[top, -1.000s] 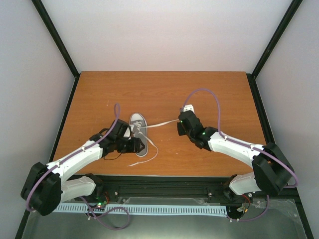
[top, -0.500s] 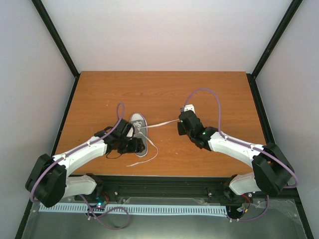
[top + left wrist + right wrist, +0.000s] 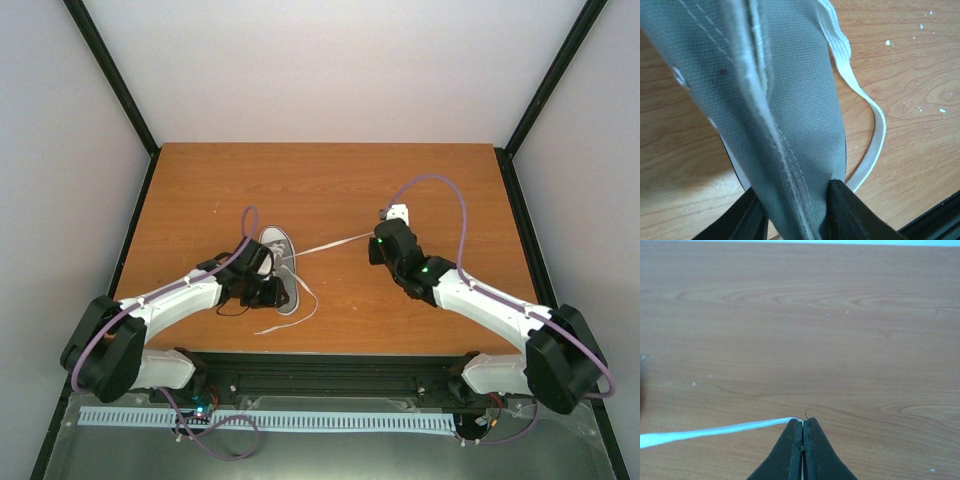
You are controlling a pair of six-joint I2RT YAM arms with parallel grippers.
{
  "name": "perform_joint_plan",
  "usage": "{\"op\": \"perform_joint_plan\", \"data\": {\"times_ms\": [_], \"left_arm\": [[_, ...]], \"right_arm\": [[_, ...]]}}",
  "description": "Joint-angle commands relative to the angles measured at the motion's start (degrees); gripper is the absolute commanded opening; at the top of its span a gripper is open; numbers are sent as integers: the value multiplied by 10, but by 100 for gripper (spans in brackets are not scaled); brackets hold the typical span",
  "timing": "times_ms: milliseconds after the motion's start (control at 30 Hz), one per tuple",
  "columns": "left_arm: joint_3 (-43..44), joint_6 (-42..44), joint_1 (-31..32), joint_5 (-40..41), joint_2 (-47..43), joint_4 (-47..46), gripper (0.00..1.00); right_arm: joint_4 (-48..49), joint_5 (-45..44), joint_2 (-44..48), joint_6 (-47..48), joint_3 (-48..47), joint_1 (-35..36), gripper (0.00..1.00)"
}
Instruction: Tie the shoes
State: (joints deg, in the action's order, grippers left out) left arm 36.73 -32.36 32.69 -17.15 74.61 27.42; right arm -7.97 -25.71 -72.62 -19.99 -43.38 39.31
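One grey canvas sneaker (image 3: 279, 248) on wooden table (image 3: 400, 180); left gripper (image 3: 797, 202) clamped on its heel; right gripper (image 3: 802, 427) pinched together on white lace (image 3: 715, 431), stretched straight to sneaker.

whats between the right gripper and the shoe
A white lace runs straight from the sneaker to the right gripper, which pinches its end; under it only bare table wood. The top view shows the span, the right wrist view the pinch.
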Motion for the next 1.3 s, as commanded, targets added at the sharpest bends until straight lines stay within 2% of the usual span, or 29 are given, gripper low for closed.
{"op": "perform_joint_plan", "data": {"times_ms": [0, 233, 567, 600, 700, 800, 967, 1033, 1133, 1200, 1267], "left_arm": [[17, 43, 8, -30, 20, -6, 32], [22, 75, 27, -63, 21, -29, 27], [73, 52, 123, -65, 84, -86, 27], [76, 47, 124, -66, 83, -94, 30], [87, 45, 125, -32, 67, -90, 45], [103, 53, 122, 35, 42, -69, 68], [115, 62, 63, 52, 14, -81, 90], [119, 73, 35, 55, 3, -98, 94], [106, 92, 12, 82, -23, -153, 95], [63, 90, 8, 137, -66, -228, 96], [19, 113, 6, 170, -104, -303, 99]], "right_arm": [[-1, -20, 38, -12, 11, -21, 3], [-17, -28, 68, -7, 8, -33, 3], [-45, 1, 103, 3, -16, -33, 3], [-49, 10, 105, 6, -23, -33, 3], [-56, 36, 106, 19, -43, -33, 3], [-52, 53, 104, 33, -66, -33, 3], [-39, 129, 69, 67, -132, -33, 3], [-42, 173, 37, 74, -166, -33, 3], [-46, 238, -10, 73, -213, -32, 3], [-46, 277, -39, 68, -237, -27, 3], [-40, 279, -62, 58, -250, -13, 3]]}}
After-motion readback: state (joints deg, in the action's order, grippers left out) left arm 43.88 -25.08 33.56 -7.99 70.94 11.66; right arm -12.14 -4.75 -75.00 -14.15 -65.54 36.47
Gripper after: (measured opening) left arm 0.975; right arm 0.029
